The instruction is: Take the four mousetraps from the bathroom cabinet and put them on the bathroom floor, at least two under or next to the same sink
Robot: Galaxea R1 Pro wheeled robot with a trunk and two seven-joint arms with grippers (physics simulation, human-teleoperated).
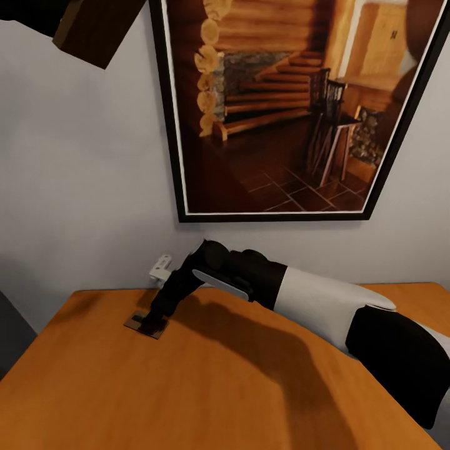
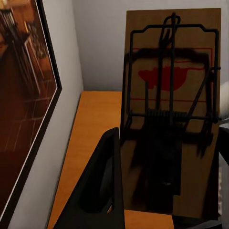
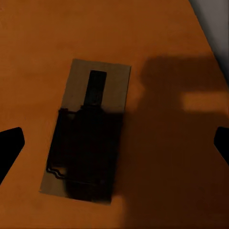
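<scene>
Nearest the head camera, the right arm's white and black forearm (image 1: 325, 300) reaches across the orange-brown flat top of the cabinet (image 1: 94, 387) toward the wall. The right gripper (image 1: 152, 317) hangs just above one mousetrap (image 1: 146, 324) lying flat on that top, near its back edge. In the right wrist view the same mousetrap (image 3: 88, 131) lies between the two dark fingertips (image 3: 9, 148), which stand well apart on either side and do not touch it; much of the plate is in shadow.

The left gripper (image 2: 143, 210) is clamped on a second mousetrap (image 2: 171, 114), held upright in front of its camera: tan wooden plate, dark wire frame and spring, red spot near the middle. One dark finger (image 2: 102, 186) presses the plate's side edge; the other is mostly out of frame. In the head view a brown block at the upper left corner (image 1: 97, 31) is probably this trap, though that cannot be told for certain.

A large framed picture (image 1: 281, 106) of a log interior hangs on the pale wall above the cabinet. A small white fitting (image 1: 160, 267) sits on the right wrist.
</scene>
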